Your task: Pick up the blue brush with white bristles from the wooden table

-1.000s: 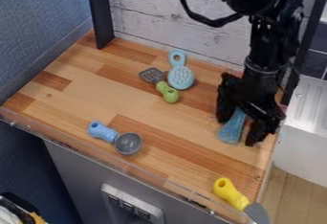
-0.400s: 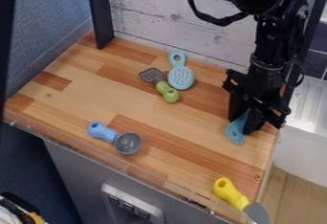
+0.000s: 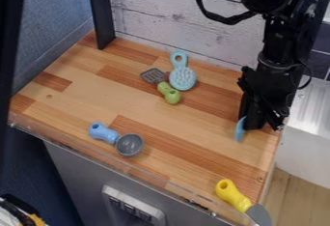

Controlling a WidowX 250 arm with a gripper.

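- The black arm (image 3: 274, 36) comes in from the top edge, on the right of the camera view
- Its thick upper part sits at the top, with a black cable (image 3: 213, 15) looping out on the left and curving back to it
- Below that, the forearm drops nearly straight down, leaning slightly to the left
- The wrist (image 3: 276, 65) points downward, and a thinner wire (image 3: 309, 75) bows out on its right
- The tool (image 3: 256, 126) hangs low over the right side of the desk (image 3: 180, 119), its crossbar slanting down to the right and its fingers drawn close together
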